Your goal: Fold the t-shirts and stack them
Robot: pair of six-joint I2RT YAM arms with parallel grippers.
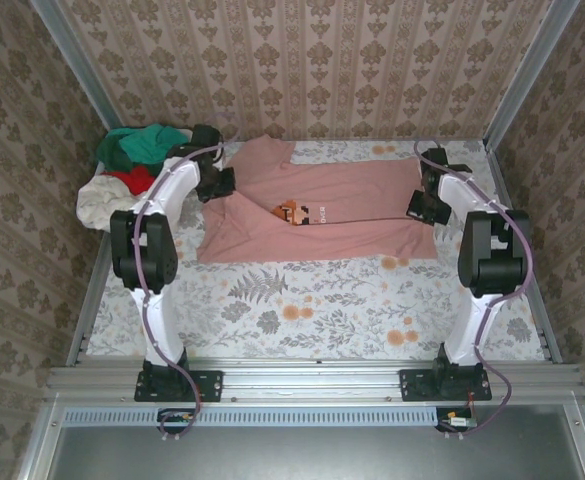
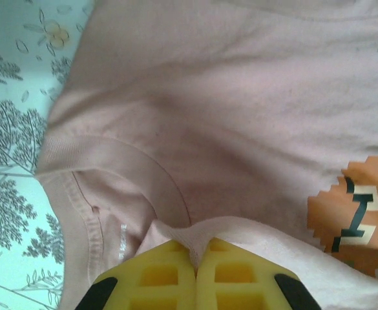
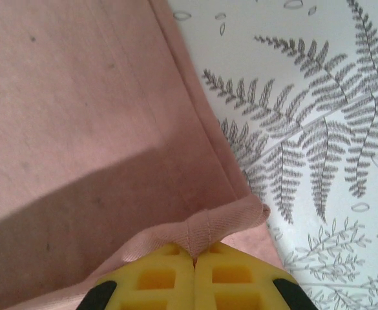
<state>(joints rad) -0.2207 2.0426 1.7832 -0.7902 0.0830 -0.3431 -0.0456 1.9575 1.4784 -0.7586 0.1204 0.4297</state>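
Four t-shirts are in sight. One dusty-pink t-shirt (image 1: 337,205) lies spread across the far half of the surface (image 1: 302,310), collar to the left and hem to the right, with its pixel-art print (image 1: 294,212) near the middle. The other three are bunched in a heap at the far left corner: a teal-green t-shirt (image 1: 140,143) on top, a red t-shirt (image 1: 132,180) under it and a cream t-shirt (image 1: 97,200) lowest, slumped over the left edge of the surface.

Two arms reach in, one on each end of the pink tee. The left jaws are pressed together on a raised fold of pink cloth just beside the collar (image 2: 105,187), the yellow pads (image 2: 159,274) meeting with the fabric pinched between them. The right jaws are likewise clamped on the pink tee, on a puckered bit of its hem (image 3: 208,223) at the corner, with fern-patterned cloth showing just to the right.

The pink tee's near edge runs roughly straight across. Between it and the metal rail (image 1: 312,378) at the front, a broad strip of floral surface lies bare. The far sleeve (image 1: 267,152) reaches almost to the wallpapered back wall (image 1: 302,70)
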